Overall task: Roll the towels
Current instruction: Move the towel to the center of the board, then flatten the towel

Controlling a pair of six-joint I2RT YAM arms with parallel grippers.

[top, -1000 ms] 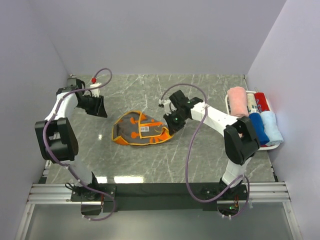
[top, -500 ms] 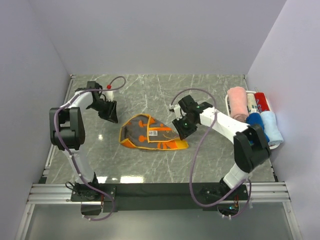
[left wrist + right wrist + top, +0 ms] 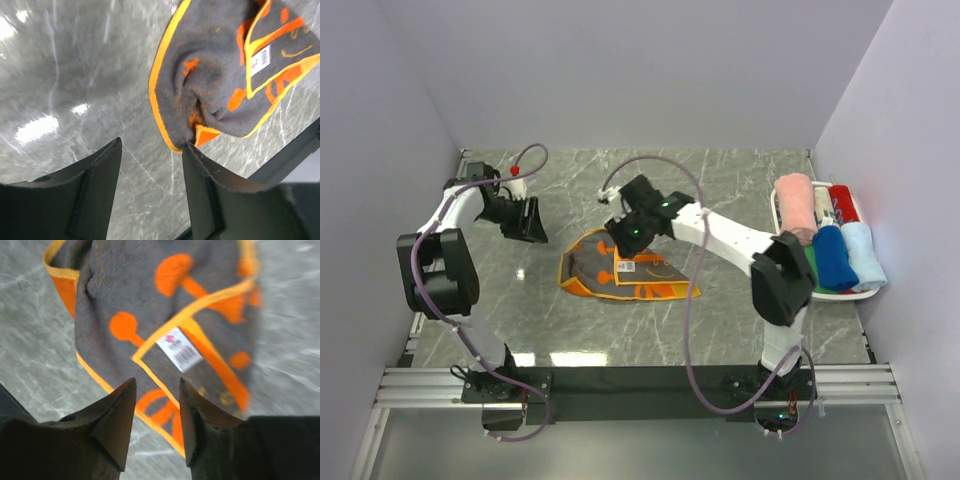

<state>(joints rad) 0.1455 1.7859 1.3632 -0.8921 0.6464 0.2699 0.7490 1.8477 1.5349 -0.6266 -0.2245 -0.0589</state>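
The fleecy grey towel (image 3: 620, 272), hemmed in orange, lies flattened in a rough fan at the middle of the tabletop (image 3: 720, 180). One flap is folded over, so a white barcode label (image 3: 180, 349) shows. The tabletop is glossy, veined grey stone. The towel's edges lie well apart from the walls and from the white basket (image 3: 860, 292) at the right edge, which holds a pink roll (image 3: 794, 203), a blue roll (image 3: 833, 257), a pale blue roll (image 3: 861, 253) and a red roll (image 3: 840, 198). The left tool (image 3: 151, 145), fingers apart on nothing, sits just beside the towel's bunched corner. The right tool (image 3: 156, 382), fingers also apart, hangs over the label.
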